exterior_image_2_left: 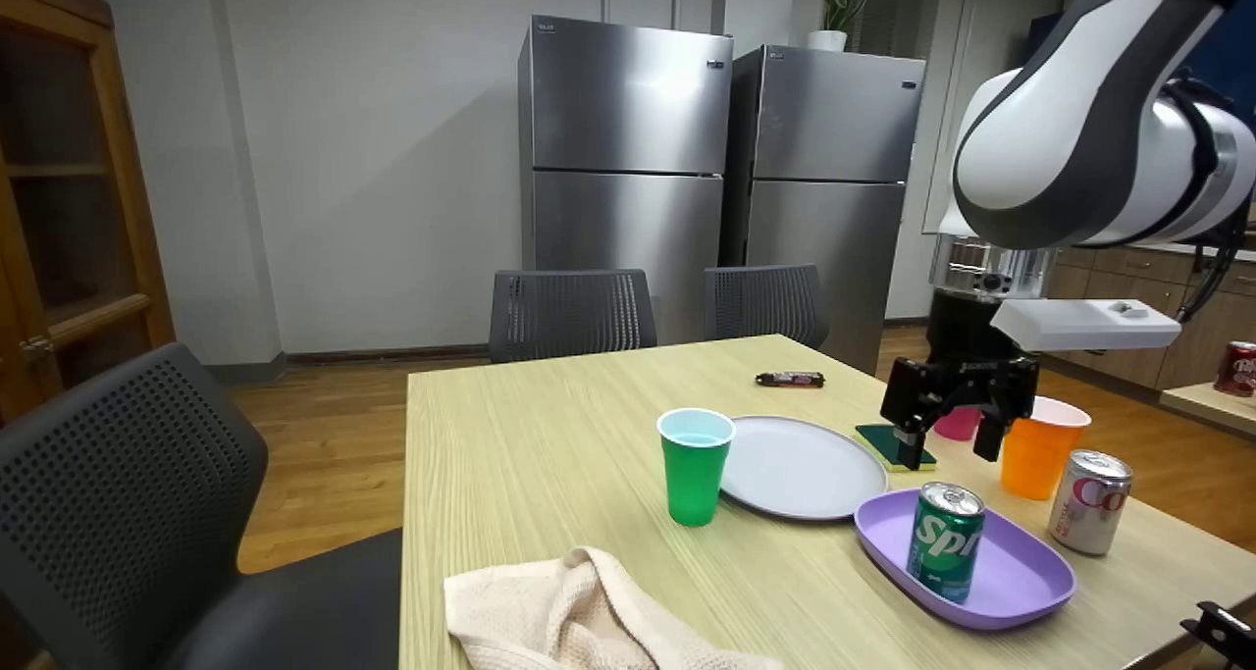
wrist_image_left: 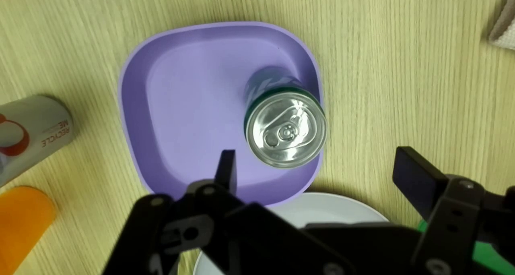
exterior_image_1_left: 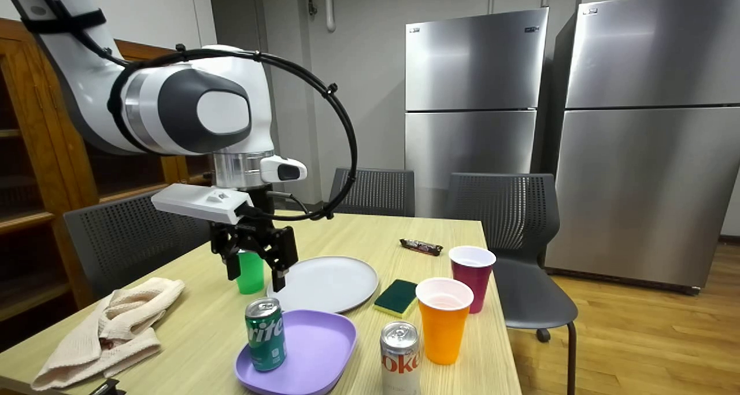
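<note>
Sprite can (wrist_image_left: 286, 128): standing upright inside the purple tray (wrist_image_left: 193, 106), close by one side wall; pull-tab lid facing up, lettering partly readable in both exterior views.
Step at the can: by judgement, lining up from above. Best done with a small shift toward the tray's middle, to bring the lid midway between the fingers (wrist_image_left: 418, 174); then straight down, without sideways drift.
Can body: if taking hold, probably best just under the rim, level on both sides; snug rather than hard, to spare the thin metal.
Tray wall: likely snag when low, given little room on that side of the can; slower there, and no pressing on the lid.
Hand (exterior_image_2_left: 950, 447): spread wide, nothing held, nothing touched; hanging roughly above the can, apart from it, in both exterior views.
Wrist view: straddling the tray's edge, with tabletop (wrist_image_left: 362, 85) under the outer side; lid off-centre toward the tray side.
Grey plate (exterior_image_1_left: 329, 285): flat, just beside the tray; contact or overlap impossible to tell.
Coke can (exterior_image_2_left: 1089, 503): upright, near the tray, outside it.
Orange cup (exterior_image_1_left: 444, 325): upright near the Coke can, close to the maroon cup (exterior_image_1_left: 473, 279).
Green cup (exterior_image_2_left: 698, 474): upright by the grey plate, across from the sponge (exterior_image_1_left: 396, 296).
Cloth (exterior_image_2_left: 579, 601): crumpled, apart from the tray.
Wrapped bar (exterior_image_1_left: 421, 246): lying well apart, beyond the sponge.
</note>
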### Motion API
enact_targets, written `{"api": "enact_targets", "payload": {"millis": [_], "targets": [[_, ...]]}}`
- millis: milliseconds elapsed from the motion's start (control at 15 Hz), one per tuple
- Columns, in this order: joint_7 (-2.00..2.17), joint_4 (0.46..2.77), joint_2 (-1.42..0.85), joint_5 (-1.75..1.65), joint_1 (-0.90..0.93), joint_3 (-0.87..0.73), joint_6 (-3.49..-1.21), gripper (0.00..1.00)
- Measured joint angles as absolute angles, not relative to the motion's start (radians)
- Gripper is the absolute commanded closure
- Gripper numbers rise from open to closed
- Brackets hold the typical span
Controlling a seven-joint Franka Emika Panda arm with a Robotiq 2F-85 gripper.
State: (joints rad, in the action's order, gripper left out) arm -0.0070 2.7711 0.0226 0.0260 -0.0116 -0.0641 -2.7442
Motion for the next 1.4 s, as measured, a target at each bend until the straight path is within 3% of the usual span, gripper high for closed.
{"api": "enact_targets", "payload": {"millis": [1400], "targets": [[0.196,2.732,0.026,-0.052,-0.236,-0.256,-2.753,0.00]]}}
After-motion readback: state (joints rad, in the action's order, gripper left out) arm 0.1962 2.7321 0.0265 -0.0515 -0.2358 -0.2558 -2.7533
